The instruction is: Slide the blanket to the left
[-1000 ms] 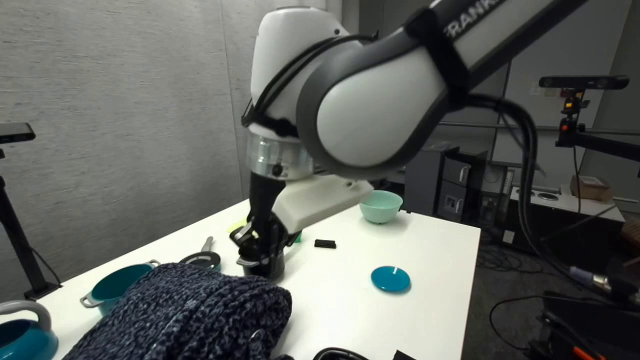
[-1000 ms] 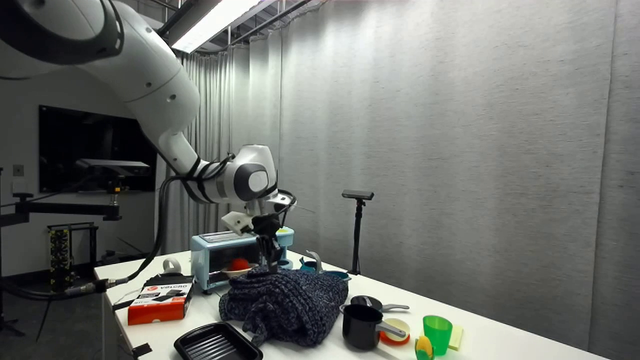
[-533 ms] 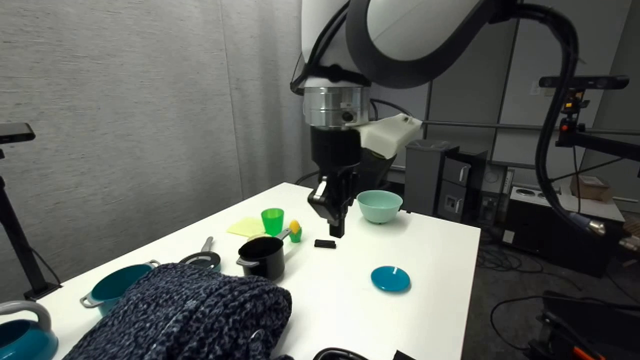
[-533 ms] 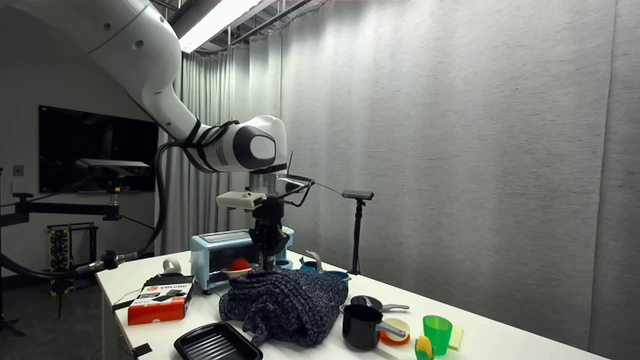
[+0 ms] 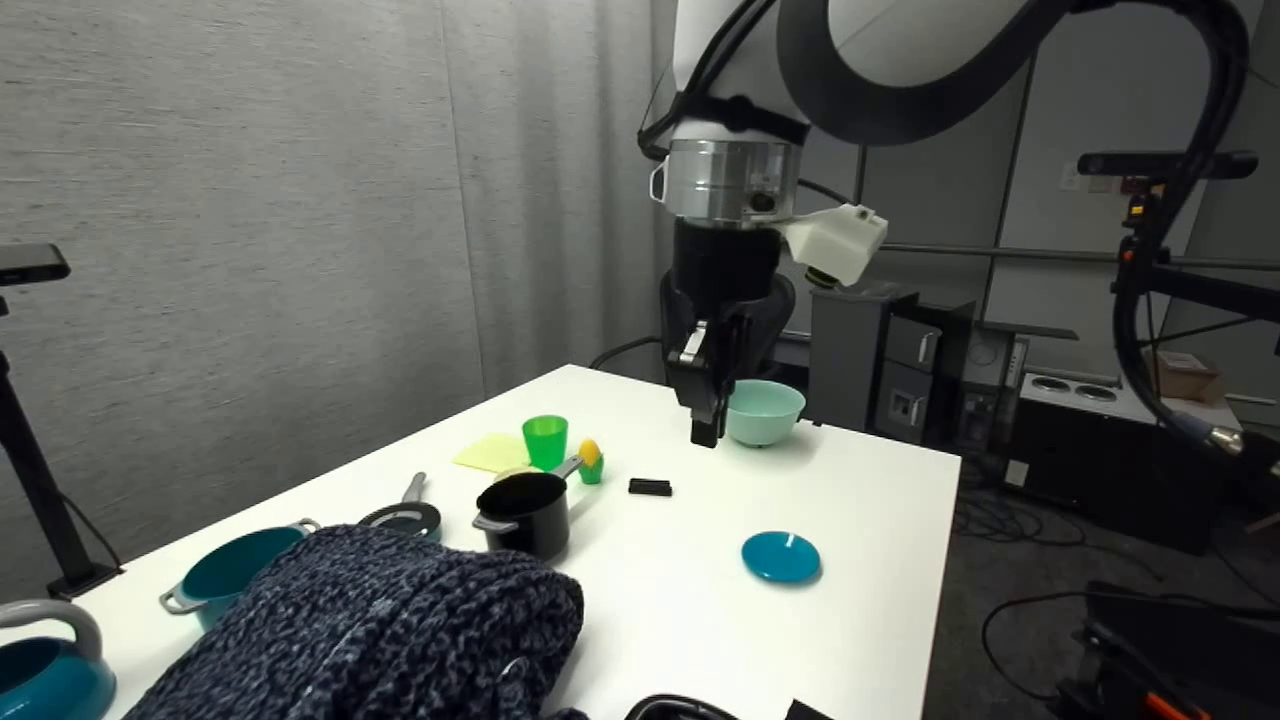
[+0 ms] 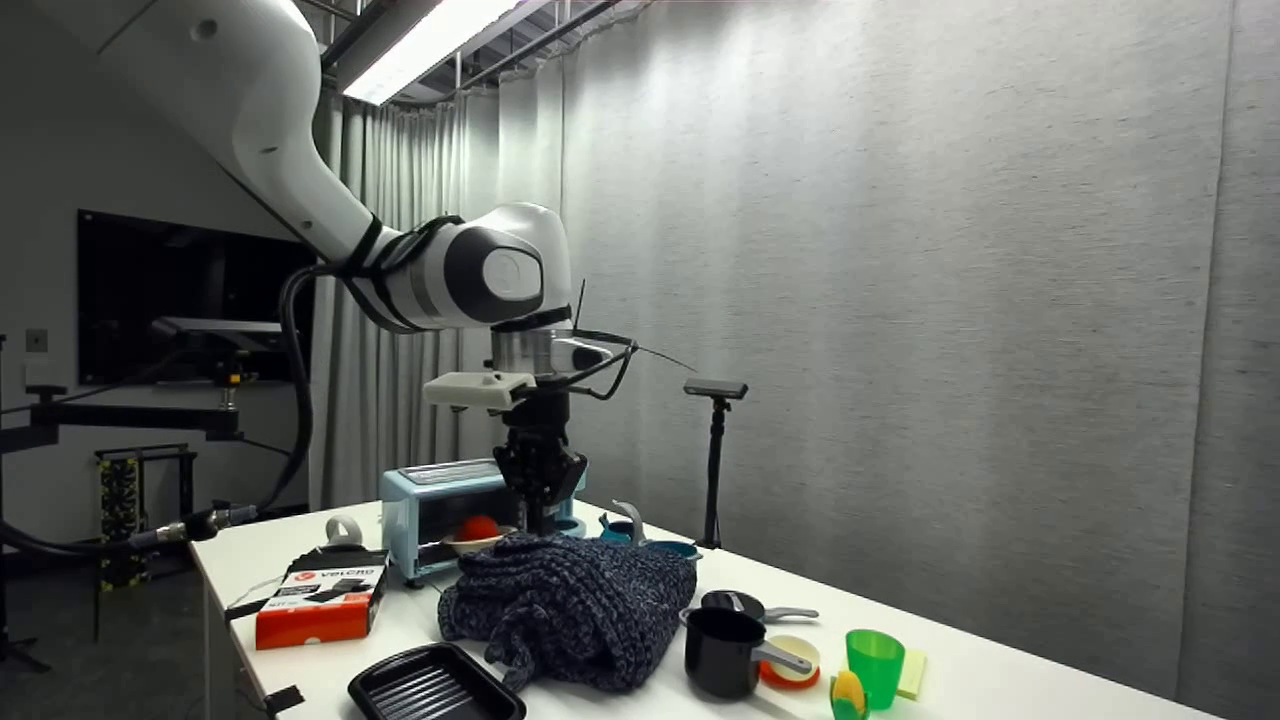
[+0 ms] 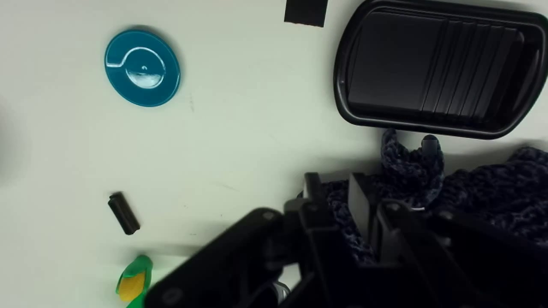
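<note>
The blanket [image 5: 390, 620] is a rumpled heap of dark navy knit with pale flecks on the white table; both exterior views show it, the second point lying on its folds [image 6: 590, 615]. In the wrist view the blanket [image 7: 479, 192] fills the lower right, partly covered by the gripper. My gripper [image 7: 336, 184] is partly open, a gap between its fingers, with blanket visible below through that gap and nothing held. In an exterior view the gripper [image 5: 705, 435] hangs pointing down above the table, apart from the blanket. Its fingertips are partly hidden behind the heap in an exterior view [image 6: 540, 520].
Beside the blanket stand a black pot [image 6: 722, 655], a small pan [image 5: 405, 520], a teal pot [image 5: 235, 565] and a black tray [image 7: 436, 68]. A toaster oven [image 6: 450, 510] and a box [image 6: 320, 605] are close by. A blue lid [image 5: 781, 557] and a mint bowl [image 5: 764, 412] also sit on the table.
My gripper has risen away from the black pot and blanket, swinging from tilted to upright and to the right in an exterior view. The blanket has not visibly moved.
</note>
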Controlling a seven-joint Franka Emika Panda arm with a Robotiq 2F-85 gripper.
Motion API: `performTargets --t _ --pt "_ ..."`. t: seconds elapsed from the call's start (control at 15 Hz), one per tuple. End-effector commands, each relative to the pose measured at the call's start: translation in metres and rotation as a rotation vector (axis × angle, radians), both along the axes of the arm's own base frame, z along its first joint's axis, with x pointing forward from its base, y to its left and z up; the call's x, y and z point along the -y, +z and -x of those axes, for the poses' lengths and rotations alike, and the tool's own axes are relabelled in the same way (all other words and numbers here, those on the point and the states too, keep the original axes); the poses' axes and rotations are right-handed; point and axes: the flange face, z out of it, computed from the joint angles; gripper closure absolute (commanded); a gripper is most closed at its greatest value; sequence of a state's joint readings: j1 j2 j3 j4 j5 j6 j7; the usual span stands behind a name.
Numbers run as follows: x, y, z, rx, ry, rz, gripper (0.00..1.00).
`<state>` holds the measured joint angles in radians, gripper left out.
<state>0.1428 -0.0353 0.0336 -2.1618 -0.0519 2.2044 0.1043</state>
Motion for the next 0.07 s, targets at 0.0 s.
performTargets --t 0.0 --pt "-0.0013 -0.001 -0.0003 -0.004 0.001 0.001 0.74"
